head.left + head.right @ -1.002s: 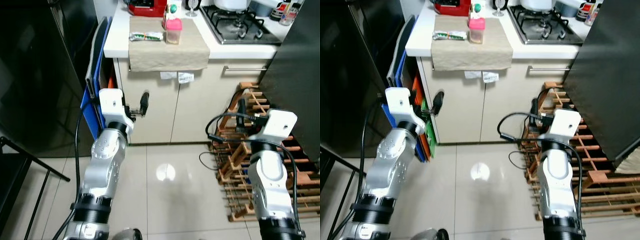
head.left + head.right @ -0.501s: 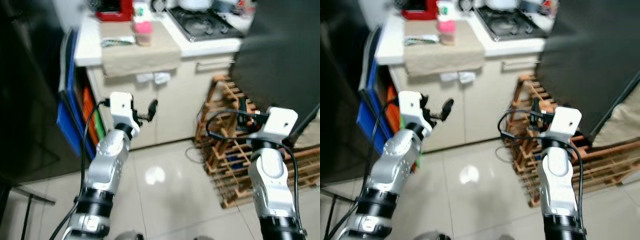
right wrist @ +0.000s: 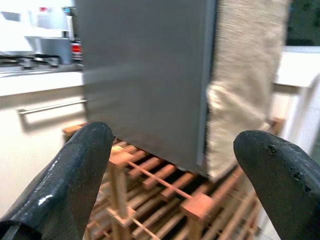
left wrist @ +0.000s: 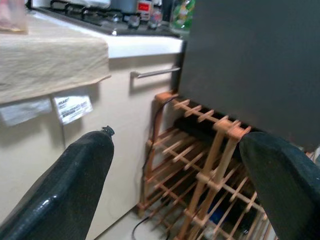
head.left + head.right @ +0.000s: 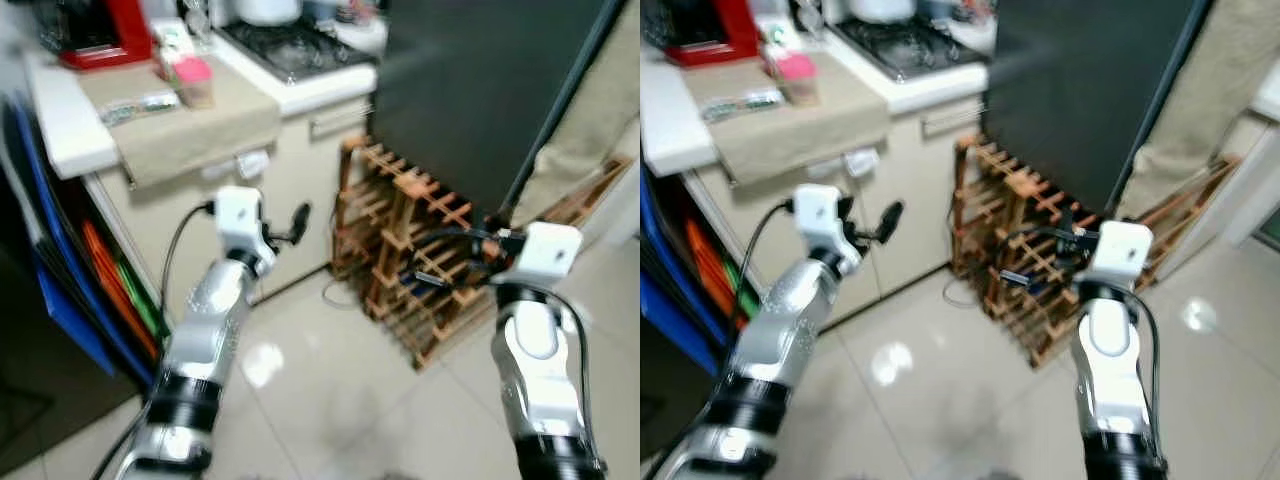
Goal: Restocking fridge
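View swung right — dark fridge [image 5: 470,90], wooden rack [image 5: 420,260] now central; frames blurred.

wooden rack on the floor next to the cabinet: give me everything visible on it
The wooden rack is a lattice of light reddish-brown slats and pegs forming rows of open slots, the kind made for bottles. It stands on the pale tiled floor, beside the cream cabinet and under a large dark panel that stands on top of it. A black cable lies at its base. What its slots hold cannot be made out through the blur.

Bright, even indoor light, motion blur throughout, a lamp's glare on the floor tiles [image 5: 262,362].
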Robot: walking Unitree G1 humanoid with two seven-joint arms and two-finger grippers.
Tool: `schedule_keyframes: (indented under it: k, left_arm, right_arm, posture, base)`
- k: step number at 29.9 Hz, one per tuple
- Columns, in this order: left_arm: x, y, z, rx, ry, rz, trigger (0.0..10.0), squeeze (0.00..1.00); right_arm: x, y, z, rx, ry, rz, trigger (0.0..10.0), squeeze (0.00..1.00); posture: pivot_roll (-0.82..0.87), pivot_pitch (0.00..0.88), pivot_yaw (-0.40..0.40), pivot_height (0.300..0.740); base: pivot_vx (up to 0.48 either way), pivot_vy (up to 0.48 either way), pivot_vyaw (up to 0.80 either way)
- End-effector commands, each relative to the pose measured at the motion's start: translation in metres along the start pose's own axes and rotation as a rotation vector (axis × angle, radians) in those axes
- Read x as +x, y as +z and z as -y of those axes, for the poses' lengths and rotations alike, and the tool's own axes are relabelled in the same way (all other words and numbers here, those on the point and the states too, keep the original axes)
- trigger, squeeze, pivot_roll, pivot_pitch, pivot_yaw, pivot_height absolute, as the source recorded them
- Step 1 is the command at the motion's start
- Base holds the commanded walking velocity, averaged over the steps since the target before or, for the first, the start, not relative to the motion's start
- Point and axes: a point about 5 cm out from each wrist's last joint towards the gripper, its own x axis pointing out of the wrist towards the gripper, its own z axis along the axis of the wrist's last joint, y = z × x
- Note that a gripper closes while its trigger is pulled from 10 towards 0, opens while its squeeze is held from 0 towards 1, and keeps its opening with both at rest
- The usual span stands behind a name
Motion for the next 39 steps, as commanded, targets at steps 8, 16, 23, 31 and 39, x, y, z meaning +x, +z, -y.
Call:
schedule_keyframes:
  k: [8, 16, 23, 31, 39]
  left_arm:
    - [0.004, 0.002, 0.017, -0.031, -0.038, 0.01, 10.0, 0.0]
    - [0.006, 0.009, 0.021, -0.043, -0.021, 0.044, 10.0, 0.0]
    - [0.007, 0.017, 0.026, -0.05, -0.036, 0.081, 10.0, 0.0]
    - [0.005, 0.012, 0.026, -0.021, -0.06, 0.057, 10.0, 0.0]
    - [0.013, 0.016, 0.036, -0.001, -0.099, 0.054, 10.0, 0.0]
  right_arm:
    - [0.001, 0.004, 0.013, -0.033, -0.025, 0.021, 10.0, 0.52]
    - [0.004, 0.008, 0.011, -0.048, -0.014, 0.043, 10.0, 0.51]
    - [0.004, 0.013, 0.012, -0.09, 0.018, 0.062, 10.0, 0.51]
    - [-0.001, 0.002, 0.008, -0.07, 0.017, 0.008, 10.0, 0.51]
    - [0.003, 0.006, 0.007, -0.083, 0.006, 0.031, 10.0, 0.51]
  posture:
    - [-0.13, 0.021, 0.027, 0.732]
    - [-0.13, 0.031, 0.025, 0.732]
    - [-0.15, 0.038, -0.002, 0.732]
    - [-0.14, 0.038, 0.014, 0.732]
    - [-0.15, 0.03, 0.032, 0.732]
  base:
    - [0.0, 0.0, -0.8]
    - [0.0, 0.0, -0.71]
    - [0.0, 0.0, -0.08]
    - [0.0, 0.3, -0.45]
    - [0.0, 0.0, 0.0]
